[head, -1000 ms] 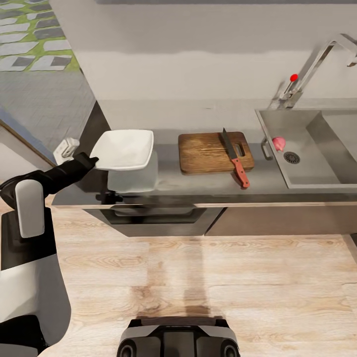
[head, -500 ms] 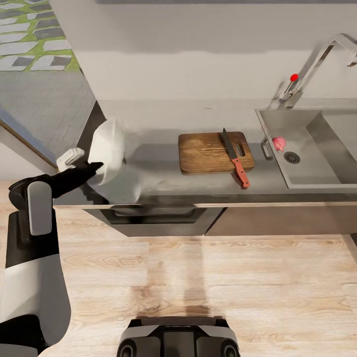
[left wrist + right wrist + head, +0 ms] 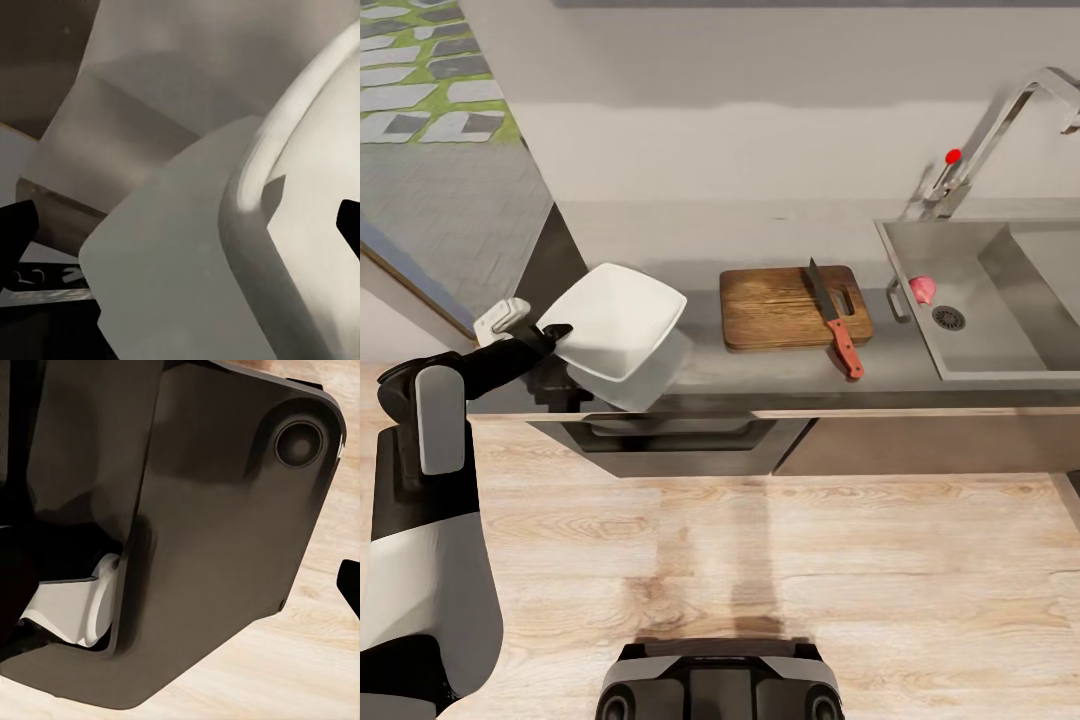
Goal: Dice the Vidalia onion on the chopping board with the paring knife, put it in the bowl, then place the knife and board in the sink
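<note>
My left gripper (image 3: 556, 331) is open at the near-left rim of the white bowl (image 3: 622, 318), which hangs tilted over the left end of the grey countertop (image 3: 700, 365). Up close, the left wrist view has the bowl's rim (image 3: 251, 180) running between the dark fingertips (image 3: 349, 225). The wooden chopping board (image 3: 785, 306) lies mid-counter, and the red-handled paring knife (image 3: 836, 322) rests across its right end. A pinkish Vidalia onion (image 3: 923, 289) sits in the steel sink (image 3: 980, 352) beside the drain. My right gripper (image 3: 184, 589) hangs low by the robot's dark body, one fingertip (image 3: 350, 585) at the picture's edge.
A chrome faucet (image 3: 985, 145) with a red dot rises behind the sink. The counter's left end (image 3: 510, 390) drops off just beside the bowl. Dark cabinets (image 3: 680, 445) sit below the counter, and wooden floor (image 3: 810, 560) lies between them and my base (image 3: 720, 680).
The bowl went from lying level to nearly on edge half a second ago, and now tilts with its inside facing up. The left arm stayed about where it was.
</note>
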You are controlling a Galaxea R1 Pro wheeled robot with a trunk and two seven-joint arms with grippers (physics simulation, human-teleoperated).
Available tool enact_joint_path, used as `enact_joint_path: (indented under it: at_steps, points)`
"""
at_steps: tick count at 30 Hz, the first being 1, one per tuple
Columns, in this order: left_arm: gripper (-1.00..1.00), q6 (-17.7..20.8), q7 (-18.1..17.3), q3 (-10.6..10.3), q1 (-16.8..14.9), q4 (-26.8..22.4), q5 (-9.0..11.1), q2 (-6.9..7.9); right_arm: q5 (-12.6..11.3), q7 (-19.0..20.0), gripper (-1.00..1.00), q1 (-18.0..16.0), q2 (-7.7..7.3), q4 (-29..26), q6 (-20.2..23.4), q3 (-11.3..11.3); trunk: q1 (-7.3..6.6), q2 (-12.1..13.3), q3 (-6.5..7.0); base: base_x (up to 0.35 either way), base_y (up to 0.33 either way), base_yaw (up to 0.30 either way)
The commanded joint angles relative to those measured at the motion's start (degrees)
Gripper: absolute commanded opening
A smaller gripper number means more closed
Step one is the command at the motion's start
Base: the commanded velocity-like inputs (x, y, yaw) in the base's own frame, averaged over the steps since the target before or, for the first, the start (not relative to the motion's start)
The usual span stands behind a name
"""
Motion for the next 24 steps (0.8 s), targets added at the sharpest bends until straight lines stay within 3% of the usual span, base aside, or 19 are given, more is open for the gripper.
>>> enact_joint_path:
  at_steps: [1,17,24]
  points:
    - [1.00,0.23,0.53,0.03,-0.04,-0.05,0.61,0.01,0.03,0.11,1.00,-0.04,0.00,0.07,-0.21,0.01,0.03,-0.09,-0.07,0.000,0.000,0.000]
    - [1.00,0.46,0.45,0.60,-0.01,-0.49,0.67,0.36,0.00,0.11,1.00,-0.04,0.08,0.09,-0.21,0.01,0.03,-0.09,-0.07,0.000,0.000,0.000]
    - [1.00,0.70,0.44,0.94,-0.01,-0.59,0.76,2.63,-0.01,0.11,1.00,-0.04,0.09,0.09,-0.20,0.01,0.03,-0.09,-0.07,0.000,0.000,0.000]
